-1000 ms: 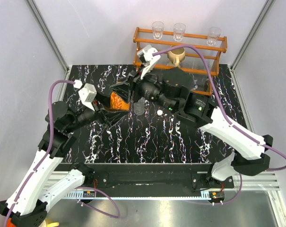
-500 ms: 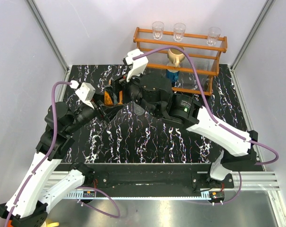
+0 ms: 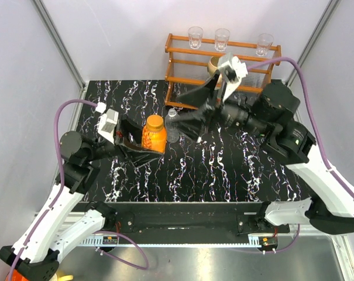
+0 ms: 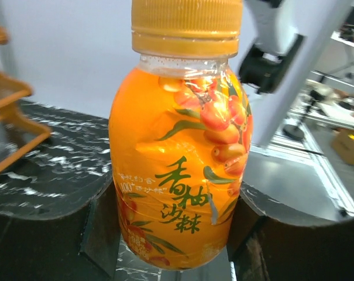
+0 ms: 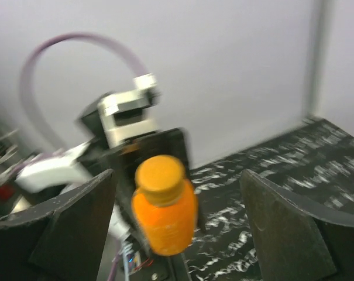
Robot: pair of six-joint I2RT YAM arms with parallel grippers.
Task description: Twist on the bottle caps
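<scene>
Bottle of orange drink (image 4: 179,175), orange cap (image 4: 186,26) on its neck, hangs over the marbled worktop (image 3: 194,170) clamped in the left end effector (image 3: 147,140), the right end effector (image 5: 177,193) nearby with jaws wide apart.

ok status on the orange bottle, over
Left claw shut on orange bottle, upright. Right claw open, empty, apart from it. Orange cap on the neck. Clear bottle stands on the table below.

A robotics lab cell: white panel walls (image 3: 124,35) on aluminium posts (image 3: 58,44) (closing three sides) around a black marbled table (image 3: 182,175).
</scene>
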